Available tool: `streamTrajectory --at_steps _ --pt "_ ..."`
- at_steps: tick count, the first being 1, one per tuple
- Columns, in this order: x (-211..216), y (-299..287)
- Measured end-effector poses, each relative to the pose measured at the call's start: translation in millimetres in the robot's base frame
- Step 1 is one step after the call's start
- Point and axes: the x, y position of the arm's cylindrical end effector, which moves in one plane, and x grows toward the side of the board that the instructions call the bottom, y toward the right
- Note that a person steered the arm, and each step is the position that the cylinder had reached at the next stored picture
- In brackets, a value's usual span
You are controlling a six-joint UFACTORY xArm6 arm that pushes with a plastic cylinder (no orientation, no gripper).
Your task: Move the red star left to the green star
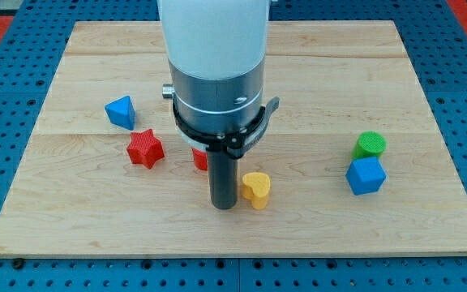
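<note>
Here my tip point(224, 207) just left of yellow block point(256, 189), red star point(145, 148) leftward.

You had open tabletop point(314, 89) between the yellow block point(256, 190) and green cylinder point(370, 144); the red star point(145, 148) crowded the left.

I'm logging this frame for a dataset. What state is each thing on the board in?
Red star: flat on the board, touching nothing.
Blue block, at the view's left: alone, just above the red star.
Red block: mostly hidden behind the arm, shape unclear.
Yellow block: right beside my tip, on its right.
Green block: close above the blue cube.
Green star: none that I can make out.
</note>
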Motion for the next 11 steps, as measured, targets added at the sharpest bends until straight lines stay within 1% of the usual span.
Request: streamTrajectory --at_steps 1,2,4,5,6,7,10,11 --pt "-7.3 -85.0" --pt "-26.8 -152.1" --pt "-35.1 -147.5" --pt "-54.1 -133.6" --pt "-67.3 -133.6" --pt "-68.0 -129.2" --pt "-69.1 -80.8" --pt "-68.5 -94.4"
